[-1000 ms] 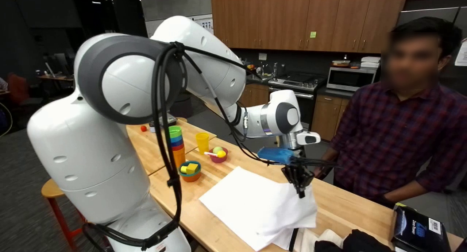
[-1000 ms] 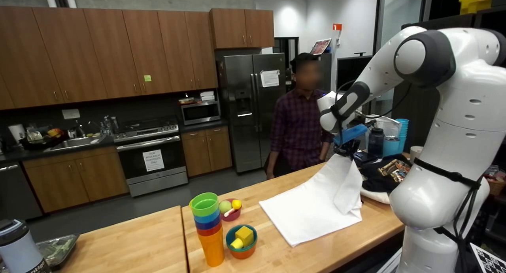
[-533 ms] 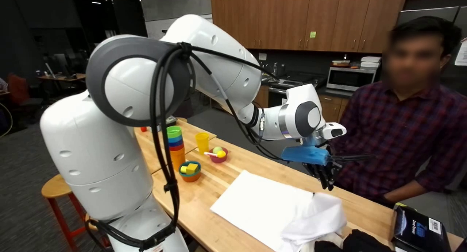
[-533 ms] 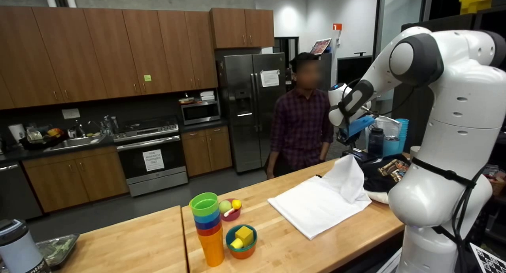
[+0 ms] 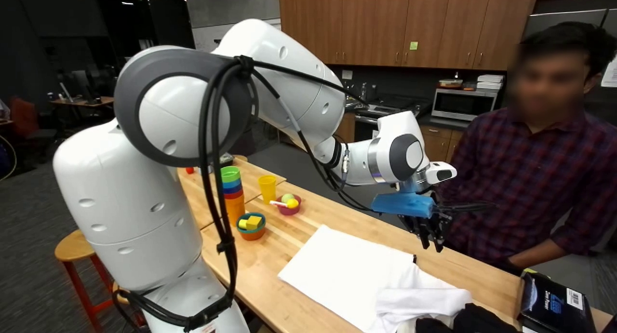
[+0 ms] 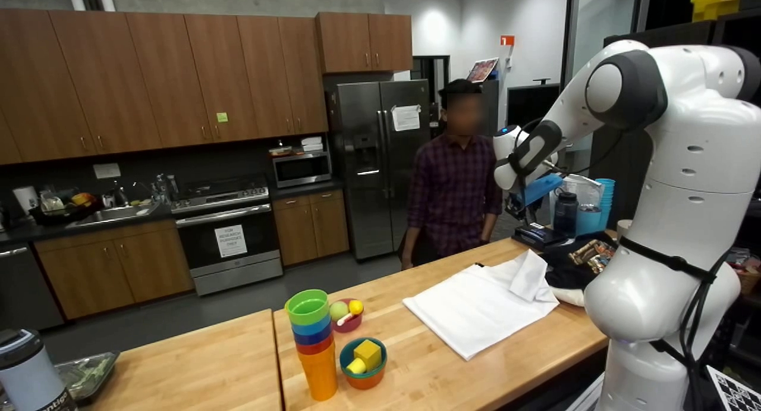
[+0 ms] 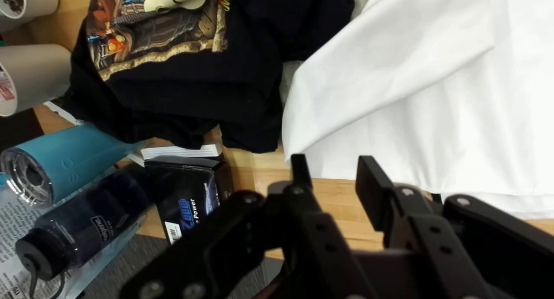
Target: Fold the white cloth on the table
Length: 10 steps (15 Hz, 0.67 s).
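Note:
The white cloth [image 5: 347,270] lies on the wooden table [image 6: 416,393]. Most of it is flat in both exterior views [image 6: 475,310]. A loose flap [image 5: 419,301] is turned over onto its end beside the black shirt; the flap also shows in the wrist view [image 7: 389,61]. My gripper [image 5: 432,244] hangs above the table's far edge, apart from the cloth. In the wrist view the gripper [image 7: 332,165] is open, with bare wood showing between its fingers and nothing held. The cloth's edge [image 7: 355,171] lies just beyond the fingertips.
A black printed shirt [image 7: 194,91] touches the flap's end. A black box [image 7: 190,195], a dark bottle [image 7: 95,221] and a teal tumbler [image 7: 65,165] stand nearby. Stacked cups [image 6: 318,345] and bowls [image 6: 362,363] are at the other end. A person [image 5: 540,179] stands close behind the table.
My gripper has let go of the cloth and moved away towards the person. The cloth shifted towards the black shirt, and its raised part has dropped into a flatter flap.

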Tool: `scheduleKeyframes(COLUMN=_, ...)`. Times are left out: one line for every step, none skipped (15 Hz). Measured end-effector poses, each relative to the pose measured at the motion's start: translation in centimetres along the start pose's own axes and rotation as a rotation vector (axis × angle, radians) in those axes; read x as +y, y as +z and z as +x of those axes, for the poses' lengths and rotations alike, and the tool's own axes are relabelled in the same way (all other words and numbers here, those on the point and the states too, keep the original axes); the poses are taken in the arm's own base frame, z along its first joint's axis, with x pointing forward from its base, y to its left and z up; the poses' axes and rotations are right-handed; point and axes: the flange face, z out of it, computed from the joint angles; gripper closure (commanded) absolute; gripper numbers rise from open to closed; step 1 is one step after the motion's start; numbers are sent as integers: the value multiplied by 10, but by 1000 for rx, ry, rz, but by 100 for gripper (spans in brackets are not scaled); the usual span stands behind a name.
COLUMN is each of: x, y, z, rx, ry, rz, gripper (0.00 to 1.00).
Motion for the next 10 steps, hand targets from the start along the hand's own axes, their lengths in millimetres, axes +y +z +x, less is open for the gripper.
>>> scheduleKeyframes(x=0, y=1, z=-1, rx=-1, ry=-15, rz=-8, gripper=29)
scheduleKeyframes(x=-2, y=2, z=-2, rx=1, ry=-38, rz=-4, gripper=23)
scheduleKeyframes(x=-8, y=5, z=-3, rx=6, ry=-58, rz=26, gripper=16)
scheduleKeyframes(x=-18, y=6, z=-4, rx=19, ry=-74, rz=75, gripper=9)
scheduleKeyframes(x=-33, y=5, z=-4, rx=40, ry=-80, rz=131, gripper=3)
scheduleKeyframes(x=-52, y=1, z=-3, rx=60, ry=-85, rz=189, gripper=0)
scheduleKeyframes(x=-75, y=-5, z=-2, rx=74, ry=-96, rz=246, gripper=0)
scheduleKeyframes(x=-101, y=-13, z=-2, rx=87, ry=-121, rz=296, gripper=0)
scheduleKeyframes(x=-128, y=-23, z=-2, rx=99, ry=-157, rz=340, gripper=0)
scheduleKeyframes(x=-156, y=-34, z=-4, rx=106, ry=-203, rz=379, gripper=0)
